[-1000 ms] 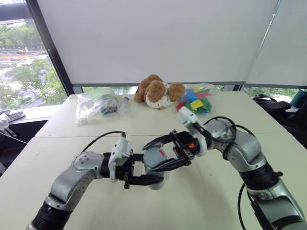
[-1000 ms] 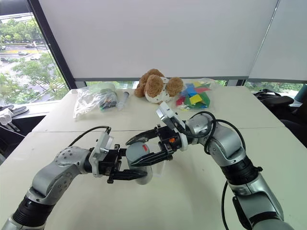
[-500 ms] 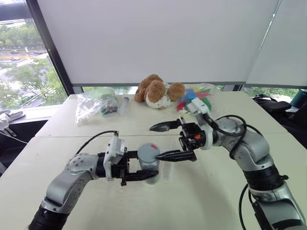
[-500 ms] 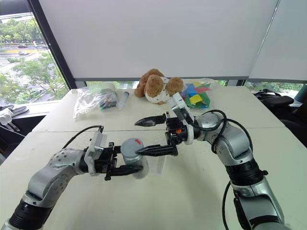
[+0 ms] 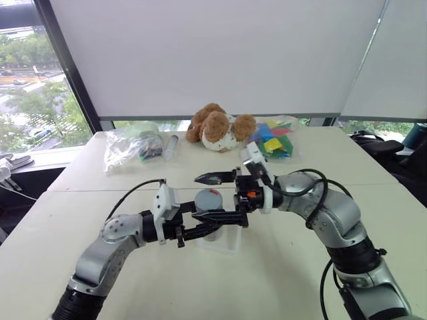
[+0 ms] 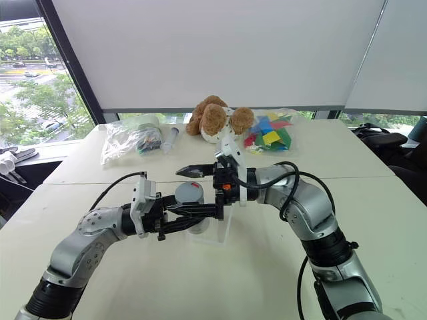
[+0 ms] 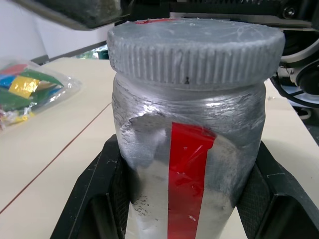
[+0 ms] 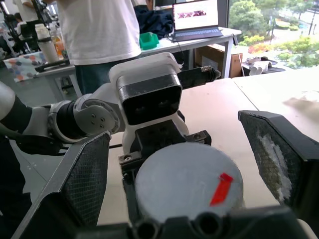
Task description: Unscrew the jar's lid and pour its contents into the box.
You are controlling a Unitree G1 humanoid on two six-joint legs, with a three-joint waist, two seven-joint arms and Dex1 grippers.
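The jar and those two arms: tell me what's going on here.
The left gripper is shut on the jar, holding it upright above the box on the table. The right gripper is open, one finger on each side of the lid and neither touching it. The lid is on the jar; nothing has been poured.

jar (image 5: 209,212) seemingly above box (image 5: 225,244)

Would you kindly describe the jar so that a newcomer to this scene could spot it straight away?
Start at the big pale table; near its middle the two arms meet over a clear plastic box. The jar is the silvery-grey cylinder clamped in the left pincer, with a ribbed grey lid and a red stripe, unlike the bags behind.
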